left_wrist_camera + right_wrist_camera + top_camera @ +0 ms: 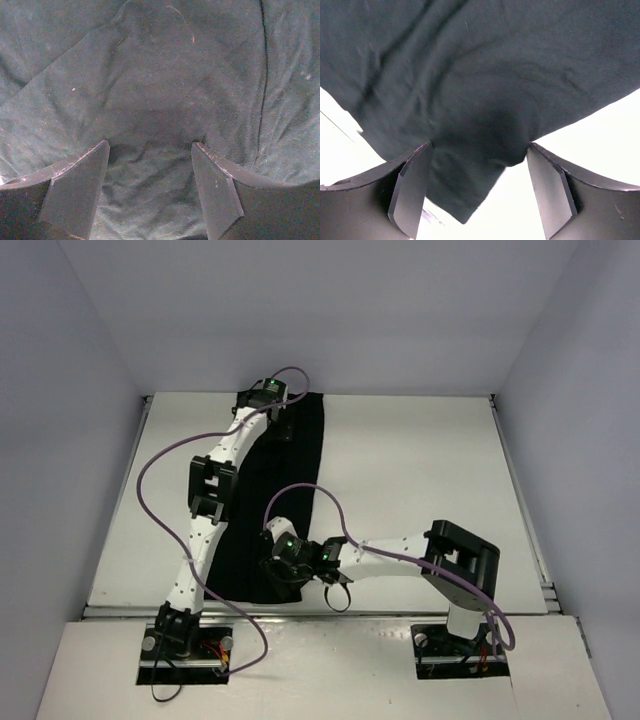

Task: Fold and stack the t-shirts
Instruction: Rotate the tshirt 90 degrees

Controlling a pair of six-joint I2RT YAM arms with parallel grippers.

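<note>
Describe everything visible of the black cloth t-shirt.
The black cloth t-shirt lies folded into a long, narrow strip on the white table, running from the far edge toward the near one. Its soft, matte knit shows creases and a seam line; no logo is visible. The left gripper sits open over its far end, the right gripper open at its near end, where a corner bunches between its jaws. Whether either touches the cloth is unclear.

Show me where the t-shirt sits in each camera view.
Top external: t-shirt is a long black strip left of centre.
Left wrist: fills the frame.
Right wrist: upper frame, dipping to bottom centre.
Landmark: white table, beside the cloth in the top and right wrist views.
</note>
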